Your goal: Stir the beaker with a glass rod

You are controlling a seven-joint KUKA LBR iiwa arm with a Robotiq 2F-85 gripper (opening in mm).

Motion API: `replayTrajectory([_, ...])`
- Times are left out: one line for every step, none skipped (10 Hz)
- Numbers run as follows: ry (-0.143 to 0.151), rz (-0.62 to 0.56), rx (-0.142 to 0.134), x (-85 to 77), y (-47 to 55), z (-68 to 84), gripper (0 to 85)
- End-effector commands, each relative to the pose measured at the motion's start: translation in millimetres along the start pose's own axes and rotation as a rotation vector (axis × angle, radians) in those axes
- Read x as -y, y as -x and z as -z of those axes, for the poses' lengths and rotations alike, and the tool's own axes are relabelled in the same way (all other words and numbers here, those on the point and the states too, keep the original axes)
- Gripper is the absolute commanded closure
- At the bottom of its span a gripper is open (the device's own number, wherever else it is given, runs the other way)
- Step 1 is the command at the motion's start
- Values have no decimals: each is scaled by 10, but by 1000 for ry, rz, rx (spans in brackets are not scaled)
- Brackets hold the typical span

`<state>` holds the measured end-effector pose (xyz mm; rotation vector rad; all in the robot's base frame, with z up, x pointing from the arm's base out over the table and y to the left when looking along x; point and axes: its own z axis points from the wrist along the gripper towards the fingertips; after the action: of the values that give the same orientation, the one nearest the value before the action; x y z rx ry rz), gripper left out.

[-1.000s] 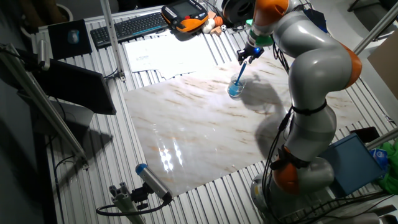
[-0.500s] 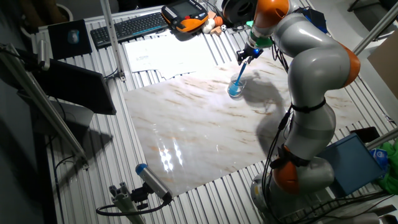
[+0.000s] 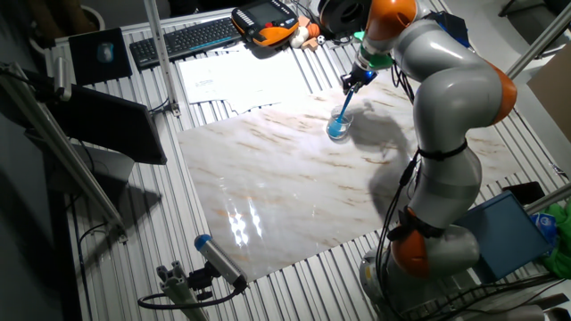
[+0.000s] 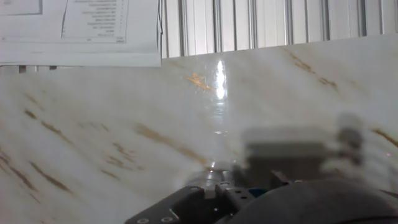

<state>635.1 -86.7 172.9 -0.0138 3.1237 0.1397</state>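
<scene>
The beaker (image 3: pixel 337 128) is a tiny see-through glass with blue water in the bottom. It stands on the marble board (image 3: pixel 294 192), near the far edge, close to the papers (image 3: pixel 234 77). The glass rod (image 3: pixel 346 103) is a thin, pale blue stick (taller than the glass). It leans, with its low end down in the blue water. The gripper (image 3: pixel 358 78) is closing on the rod's top end. The hand view is too blurry to show the glass well.
</scene>
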Motion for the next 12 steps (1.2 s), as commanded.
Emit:
replayTrajectory([4, 4, 0, -4, -1, 1, 510])
replayTrajectory([4, 8, 0, -7, -2, 1, 680])
replayTrajectory([15, 16, -6, -13, -7, 12, 680])
replayTrajectory([23, 22, -20, -26, -15, 33, 680])
replayTrajectory([28, 27, -30, -46, -28, 61, 850])
replayTrajectory([29, 27, -32, -78, -47, 85, 850])
replayTrajectory([29, 25, -32, -118, -70, 104, 850])
replayTrajectory([32, 22, -32, -164, -106, 123, 850])
replayTrajectory([35, 17, -32, -215, -159, 159, 850])
replayTrajectory([26, 13, -32, -260, -220, 199, 850])
replayTrajectory([15, 7, -29, -293, -285, 265, 850])
replayTrajectory([12, 7, -32, -280, -294, 336, 850])
